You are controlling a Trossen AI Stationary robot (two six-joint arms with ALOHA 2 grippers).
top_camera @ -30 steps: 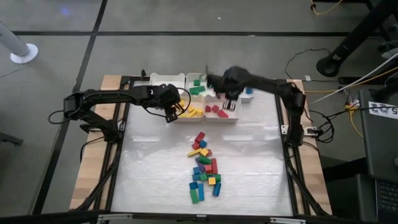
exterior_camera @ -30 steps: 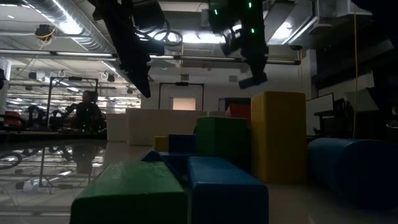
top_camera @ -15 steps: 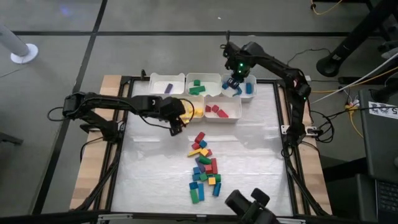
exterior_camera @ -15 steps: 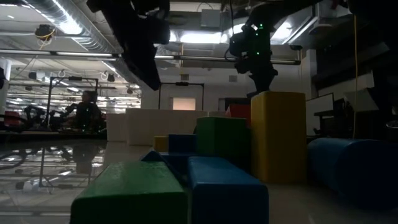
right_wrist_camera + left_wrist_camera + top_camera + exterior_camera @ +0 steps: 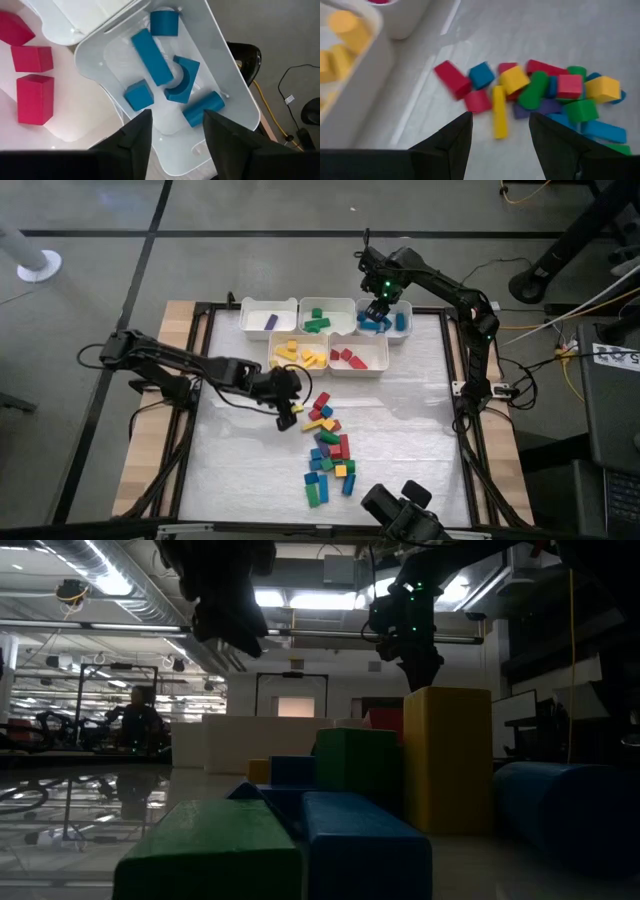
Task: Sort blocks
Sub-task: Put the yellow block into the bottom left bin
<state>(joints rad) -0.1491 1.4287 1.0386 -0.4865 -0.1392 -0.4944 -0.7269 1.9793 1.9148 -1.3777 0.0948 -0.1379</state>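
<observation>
The high view looks straight down on the whole table [image 5: 240, 460], from far. The low view sits at table height, very near the loose blocks [image 5: 330, 810], facing the room behind. The left wrist view looks down close on the same loose blocks [image 5: 540, 95]. The right wrist view looks down close into the blue bin [image 5: 220, 75], seen also at upper centre of the high view.

My blocks [image 5: 512, 80] look like smooth, matt solids, plastic or painted wood, I cannot tell which. The white bins [image 5: 220, 80] below my right end effector [image 5: 175, 135] are glossy moulded plastic with soft highlights. The surface [image 5: 250, 470] wears a pale, faintly sheened cover; bare wood [image 5: 145, 450] edges it, framed by dark metal rails [image 5: 190, 450].
</observation>
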